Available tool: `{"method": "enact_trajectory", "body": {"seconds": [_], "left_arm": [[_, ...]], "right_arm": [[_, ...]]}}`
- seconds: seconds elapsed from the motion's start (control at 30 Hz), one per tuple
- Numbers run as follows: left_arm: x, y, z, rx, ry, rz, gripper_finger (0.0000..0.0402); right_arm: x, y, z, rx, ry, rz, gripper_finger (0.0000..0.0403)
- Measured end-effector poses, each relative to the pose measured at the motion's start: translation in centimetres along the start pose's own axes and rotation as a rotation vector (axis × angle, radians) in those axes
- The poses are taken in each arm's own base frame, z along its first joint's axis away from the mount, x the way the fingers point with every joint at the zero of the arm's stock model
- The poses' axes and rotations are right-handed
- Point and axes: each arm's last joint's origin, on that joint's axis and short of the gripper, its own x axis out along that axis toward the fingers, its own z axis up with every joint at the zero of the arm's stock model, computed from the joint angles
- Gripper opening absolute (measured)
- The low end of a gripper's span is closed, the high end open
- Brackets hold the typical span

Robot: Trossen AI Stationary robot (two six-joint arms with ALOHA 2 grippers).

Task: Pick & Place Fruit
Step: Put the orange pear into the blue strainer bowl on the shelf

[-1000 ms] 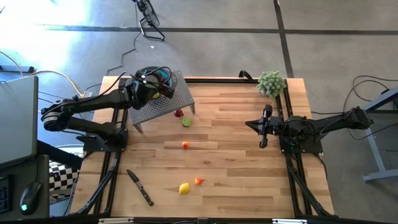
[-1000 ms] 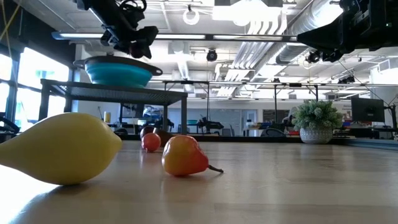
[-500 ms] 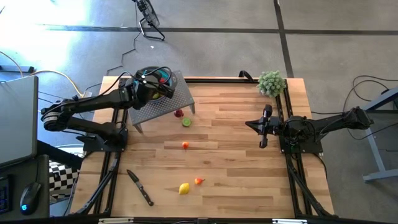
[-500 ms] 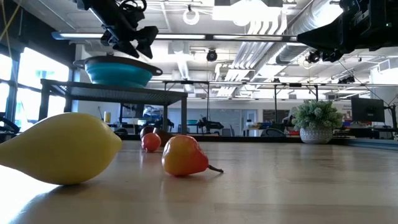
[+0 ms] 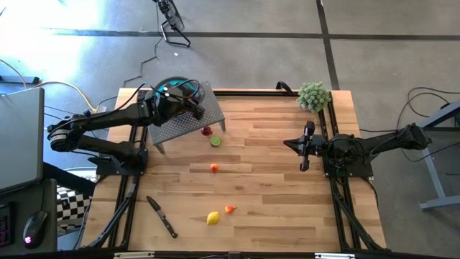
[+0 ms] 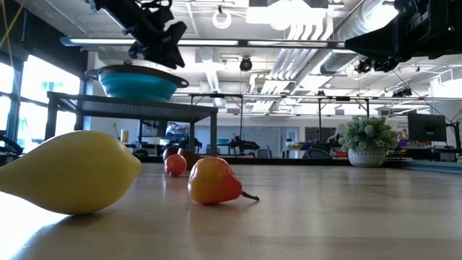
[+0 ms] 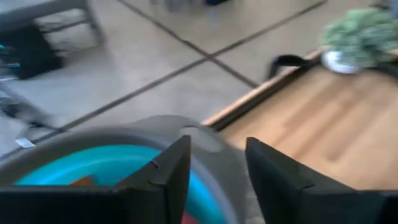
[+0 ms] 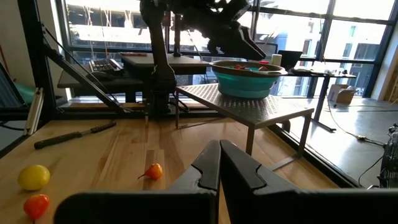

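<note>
Five fruits (image 5: 213, 167) scattered on counter (image 5: 273, 208), left gripper (image 5: 192, 106) held empty, fingers parted, above teal bowl (image 6: 137, 81), right gripper (image 5: 305, 146) closed, parked aside.

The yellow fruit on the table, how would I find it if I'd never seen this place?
Start at the wooden table and go to its near edge, right of the black-handled knife. Two fruits sit side by side there. The yellow fruit is the bigger, lemon-shaped one; its neighbour, the orange-red fruit, is smaller with a thin stem.

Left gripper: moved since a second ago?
Yes. In the high view the left gripper has shifted right across the teal bowl toward the perforated stand's right edge.
</note>
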Motion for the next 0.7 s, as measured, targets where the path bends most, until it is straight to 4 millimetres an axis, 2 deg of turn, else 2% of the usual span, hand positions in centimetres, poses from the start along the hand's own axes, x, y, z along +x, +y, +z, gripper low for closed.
{"method": "enact_trajectory", "body": {"seconds": [0.13, 0.37, 0.7], "left_arm": [[-0.2, -0.4, 0.5, -0.002, -0.032, -0.143, 0.0113], [-1.8, -1.0, 1.4, -0.013, -0.096, -0.331, 0.0074], [-4.7, -4.1, 0.3, 0.089, -0.056, -0.503, 0.0034]], "right_arm": [[0.0, 0.0, 0.0, 0.0, 0.0, 0.0, 0.0002], [0.0, 0.0, 0.0, 0.0, 0.0, 0.001, 0.0002], [0.0, 0.0, 0.0, -0.003, -0.001, 0.0, 0.0002]]}}
